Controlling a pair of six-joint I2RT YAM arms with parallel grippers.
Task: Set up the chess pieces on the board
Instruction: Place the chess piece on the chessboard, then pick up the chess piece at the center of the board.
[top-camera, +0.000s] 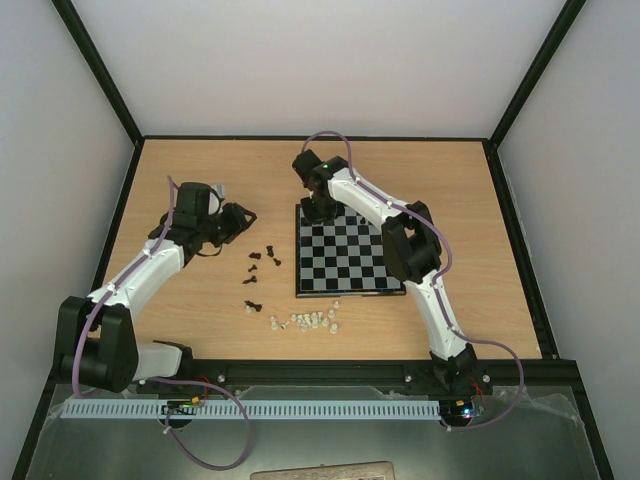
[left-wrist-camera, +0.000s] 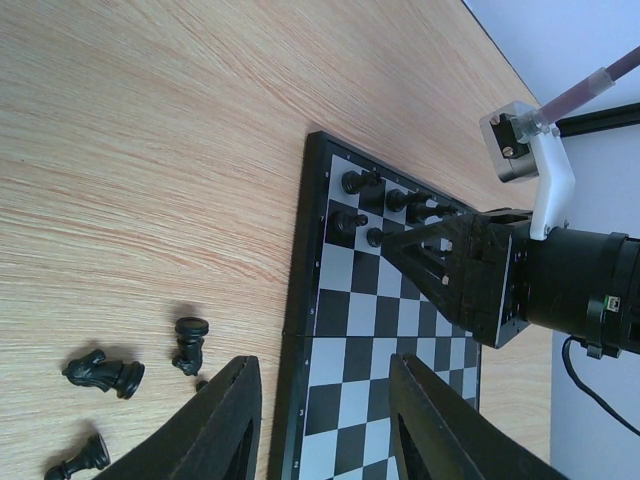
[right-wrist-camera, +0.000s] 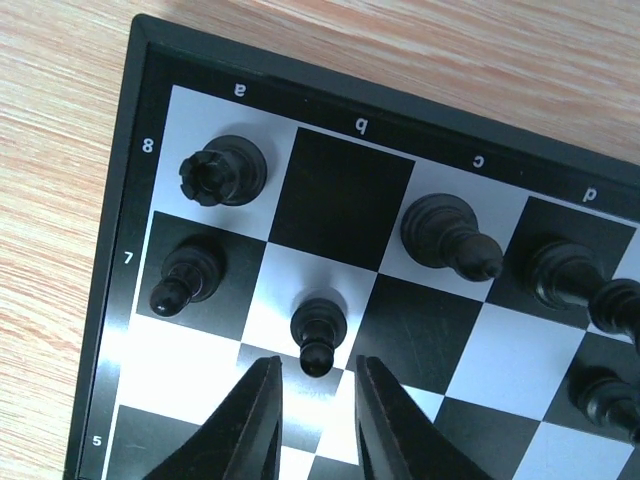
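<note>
The board (top-camera: 345, 262) lies right of centre on the table. In the right wrist view, black chess pieces stand in its corner: a rook (right-wrist-camera: 220, 170), a pawn (right-wrist-camera: 186, 276), a bishop (right-wrist-camera: 448, 236) and more to the right. My right gripper (right-wrist-camera: 318, 388) hovers there, open, with a free-standing pawn (right-wrist-camera: 318, 330) just ahead of its fingertips and a gap on each side. My left gripper (left-wrist-camera: 325, 380) is open and empty above the wood left of the board. Loose black pieces (left-wrist-camera: 188, 346) lie on the wood beside it.
Several whitish pieces (top-camera: 305, 320) lie scattered near the board's front left corner. More black pieces (top-camera: 264, 257) lie on the wood left of the board. The right arm's wrist (left-wrist-camera: 500, 280) hangs over the far rows in the left wrist view.
</note>
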